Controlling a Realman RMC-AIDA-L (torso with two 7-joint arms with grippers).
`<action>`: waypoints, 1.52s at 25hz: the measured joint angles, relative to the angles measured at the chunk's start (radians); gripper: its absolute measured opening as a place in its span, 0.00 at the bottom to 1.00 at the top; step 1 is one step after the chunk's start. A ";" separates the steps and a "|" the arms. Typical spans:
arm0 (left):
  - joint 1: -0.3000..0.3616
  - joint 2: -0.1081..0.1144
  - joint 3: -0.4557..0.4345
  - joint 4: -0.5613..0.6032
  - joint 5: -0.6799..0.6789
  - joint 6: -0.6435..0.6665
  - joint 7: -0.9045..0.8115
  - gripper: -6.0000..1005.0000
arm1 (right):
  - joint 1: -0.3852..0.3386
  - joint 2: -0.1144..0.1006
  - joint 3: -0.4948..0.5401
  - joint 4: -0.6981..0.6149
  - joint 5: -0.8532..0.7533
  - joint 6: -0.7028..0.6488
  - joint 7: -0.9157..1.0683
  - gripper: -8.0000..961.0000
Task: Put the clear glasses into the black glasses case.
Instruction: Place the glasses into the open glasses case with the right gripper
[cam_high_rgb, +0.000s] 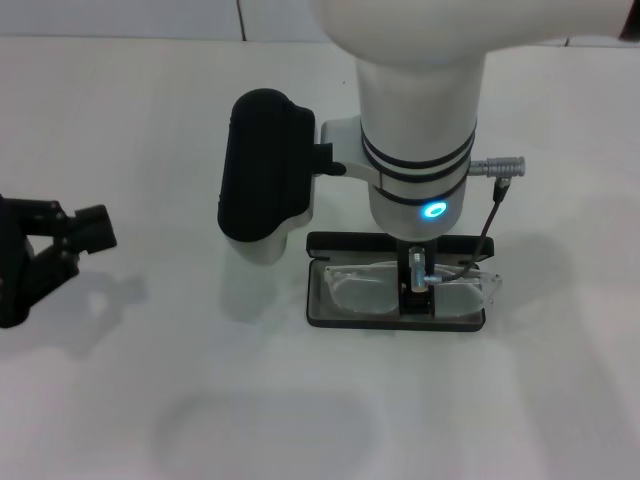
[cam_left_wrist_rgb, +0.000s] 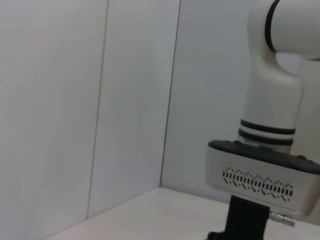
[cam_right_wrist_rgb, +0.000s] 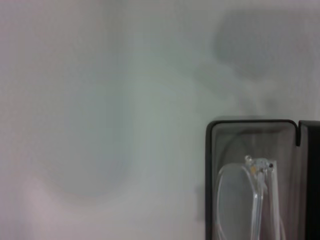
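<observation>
Head view shows our right gripper (cam_high_rgb: 417, 283) pinching the clear glasses (cam_high_rgb: 365, 288) over the black glasses case (cam_high_rgb: 330, 318) at lower middle; we fear one end sticking past the rim, while our left gripper (cam_high_rgb: 72, 232) waits nearly closed at the left edge.

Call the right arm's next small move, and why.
Probably keep the right gripper closed, shift it a little left and lower it. It sits low over the open case, and the glasses are still held above the lining, one end poking past the case's edge. The left gripper is parked far off.
</observation>
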 joint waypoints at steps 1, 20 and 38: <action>-0.001 -0.001 0.001 -0.001 0.011 0.000 0.002 0.11 | 0.000 0.000 -0.008 0.000 -0.003 0.005 0.001 0.10; -0.011 -0.012 0.009 -0.049 0.186 0.046 0.032 0.11 | -0.016 0.000 -0.022 -0.039 -0.017 0.029 0.006 0.11; -0.022 -0.028 0.070 -0.061 0.218 0.106 0.058 0.11 | -0.028 0.000 -0.022 -0.035 -0.038 0.033 0.016 0.11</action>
